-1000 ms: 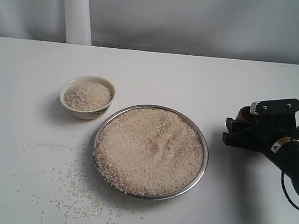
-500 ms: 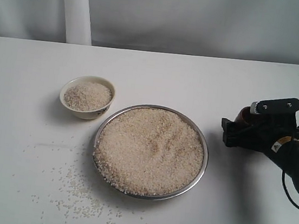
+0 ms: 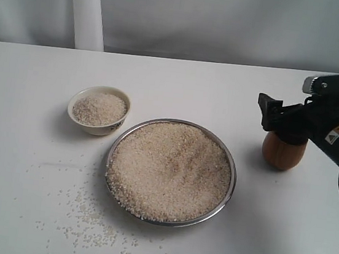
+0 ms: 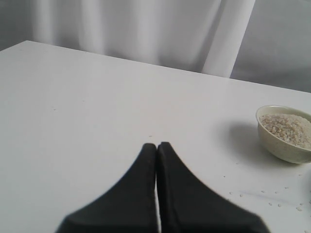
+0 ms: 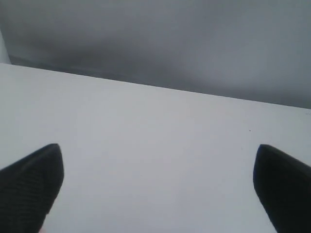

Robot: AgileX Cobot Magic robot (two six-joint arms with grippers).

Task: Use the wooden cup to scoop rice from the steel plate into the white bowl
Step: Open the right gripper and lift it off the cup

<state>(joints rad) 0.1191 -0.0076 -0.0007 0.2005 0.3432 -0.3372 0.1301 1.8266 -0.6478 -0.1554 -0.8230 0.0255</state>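
The steel plate sits mid-table, heaped with rice. Left of it and a little farther back, the white bowl holds rice too; the left wrist view shows it as well. The wooden cup stands upright on the table right of the plate. My right gripper hovers just over the cup and hides its rim; its jaws are open wide with nothing between them. My left gripper is shut and empty above bare table, out of the exterior view.
Loose rice grains lie scattered on the white table in front of the bowl and left of the plate. A white post and a grey curtain stand behind the table's far edge.
My right gripper has let go of the wooden cup and risen straight up. The cup now stands exposed on the table. Plate and bowl are unmoved.
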